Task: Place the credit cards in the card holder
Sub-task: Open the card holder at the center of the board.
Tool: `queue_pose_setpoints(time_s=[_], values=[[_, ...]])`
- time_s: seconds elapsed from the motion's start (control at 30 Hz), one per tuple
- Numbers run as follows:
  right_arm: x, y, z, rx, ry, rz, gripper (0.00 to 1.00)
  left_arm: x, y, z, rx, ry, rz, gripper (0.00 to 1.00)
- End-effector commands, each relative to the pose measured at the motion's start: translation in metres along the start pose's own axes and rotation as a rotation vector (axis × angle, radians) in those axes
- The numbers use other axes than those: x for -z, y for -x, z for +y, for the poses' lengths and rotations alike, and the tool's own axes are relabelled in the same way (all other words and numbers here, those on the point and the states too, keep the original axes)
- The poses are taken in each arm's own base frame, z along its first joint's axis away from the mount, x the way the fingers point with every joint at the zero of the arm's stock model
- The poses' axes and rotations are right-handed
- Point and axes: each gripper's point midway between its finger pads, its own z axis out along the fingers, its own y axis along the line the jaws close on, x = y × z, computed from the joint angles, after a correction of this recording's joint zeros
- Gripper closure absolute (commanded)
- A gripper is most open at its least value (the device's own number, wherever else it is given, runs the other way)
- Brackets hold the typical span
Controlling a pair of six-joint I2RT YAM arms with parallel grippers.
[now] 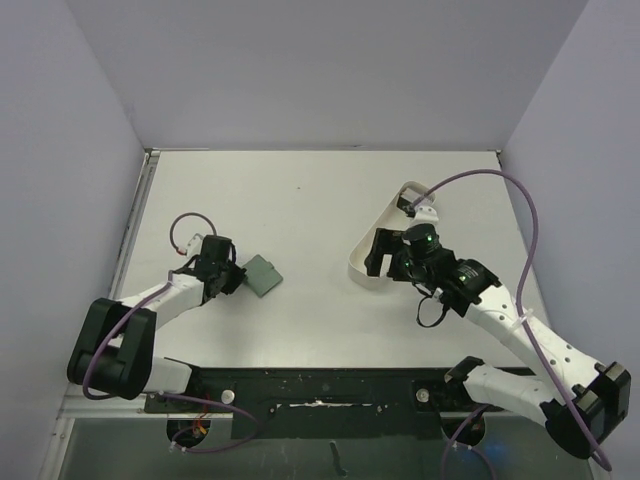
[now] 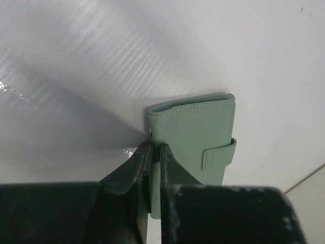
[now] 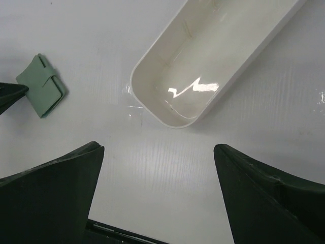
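Note:
The card holder point(image 1: 265, 275) is a grey-green wallet, folded shut with its snap tab closed, lying on the white table left of centre. My left gripper point(image 1: 236, 277) is shut on its near edge. The left wrist view shows the fingers point(image 2: 175, 170) pinching the holder point(image 2: 198, 129) at its corner, and my left gripper point(image 2: 155, 152) is closed tight on it. My right gripper point(image 1: 378, 258) hovers over the near end of the white tray and is open and empty point(image 3: 158, 150). The holder also shows in the right wrist view point(image 3: 43, 89). No black credit cards show in any view.
A long white oblong tray point(image 1: 402, 193) lies at the right centre, slanted; its inside looks empty in the right wrist view point(image 3: 167, 96). Purple-grey walls enclose the table on three sides. A black rail runs along the near edge point(image 1: 320, 385).

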Motion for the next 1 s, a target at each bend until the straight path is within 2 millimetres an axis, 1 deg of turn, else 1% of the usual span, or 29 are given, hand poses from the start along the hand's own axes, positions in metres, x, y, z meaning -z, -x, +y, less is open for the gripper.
queue_pose_setpoints(time_s=[0.0,0.13,0.27,0.33,0.37,0.43,0.53,0.67,0.73,0.77,0.83,0.9,0.97], values=[[-0.001,0.021,0.043,0.049,0.107,-0.051,0.07,0.012,-0.007,-0.014,-0.106,-0.110,0.044,1.00],[-0.008,0.015,0.071,0.075,0.187,-0.032,0.12,0.024,-0.014,-0.032,-0.161,-0.217,0.085,1.00],[-0.013,0.010,0.109,0.090,0.317,-0.009,0.24,0.040,-0.023,-0.049,-0.220,-0.316,0.134,1.00],[-0.016,0.006,0.127,0.120,0.382,-0.009,0.32,0.047,-0.027,-0.053,-0.230,-0.351,0.155,1.00],[-0.018,-0.001,0.136,0.147,0.409,-0.002,0.34,0.050,-0.029,-0.054,-0.229,-0.361,0.166,1.00],[-0.024,-0.007,0.146,0.181,0.427,0.003,0.38,0.056,-0.033,-0.056,-0.222,-0.380,0.188,1.00],[-0.034,-0.017,0.159,0.246,0.436,0.002,0.38,0.064,-0.039,-0.059,-0.210,-0.405,0.229,1.00],[-0.051,-0.039,0.174,0.351,0.448,0.006,0.39,0.069,-0.050,-0.061,-0.159,-0.432,0.287,1.00],[-0.057,-0.049,0.182,0.419,0.464,-0.021,0.39,0.071,-0.055,-0.062,-0.131,-0.442,0.319,1.00],[-0.057,-0.055,0.192,0.473,0.485,-0.050,0.38,0.072,-0.058,-0.063,-0.116,-0.447,0.336,1.00],[-0.061,-0.070,0.198,0.628,0.500,-0.108,0.34,0.074,-0.062,-0.063,-0.101,-0.449,0.365,1.00],[-0.069,-0.080,0.197,0.738,0.466,-0.159,0.33,0.077,-0.065,-0.065,-0.094,-0.454,0.383,1.00],[-0.074,-0.090,0.197,0.851,0.477,-0.197,0.32,0.080,-0.067,-0.066,-0.092,-0.456,0.397,1.00]])
